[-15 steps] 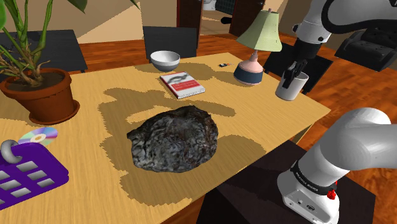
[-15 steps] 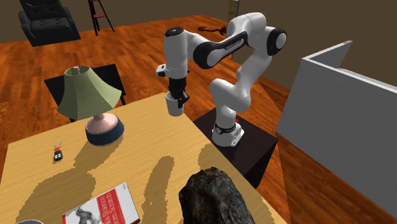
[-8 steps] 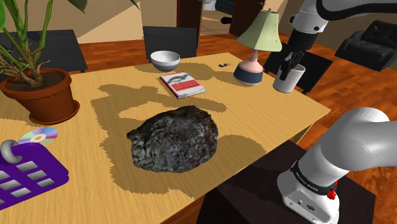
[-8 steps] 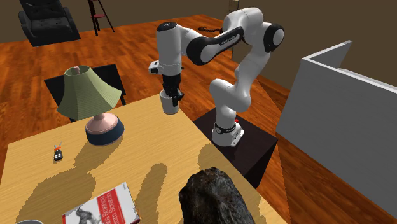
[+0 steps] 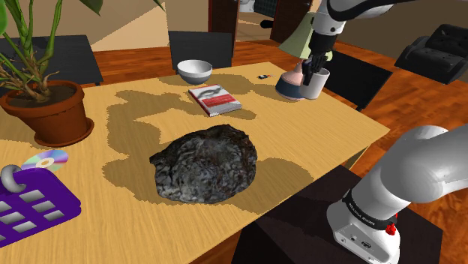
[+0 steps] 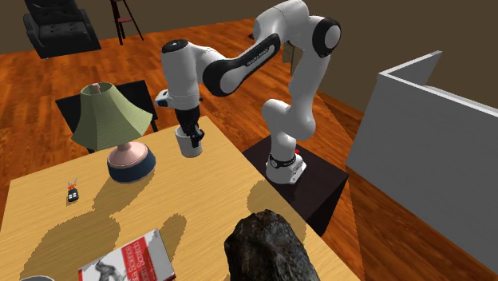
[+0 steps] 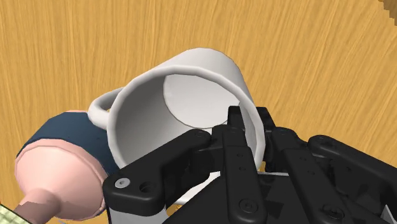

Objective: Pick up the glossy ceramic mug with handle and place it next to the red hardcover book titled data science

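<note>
Clamping the white mug by its rim wall between closed jaws; likely light, stiff, slick, chip-prone: set down gently.

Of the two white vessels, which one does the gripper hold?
The mug, clasped at its rim by the gripper; the bowl stands free on the table.
</note>
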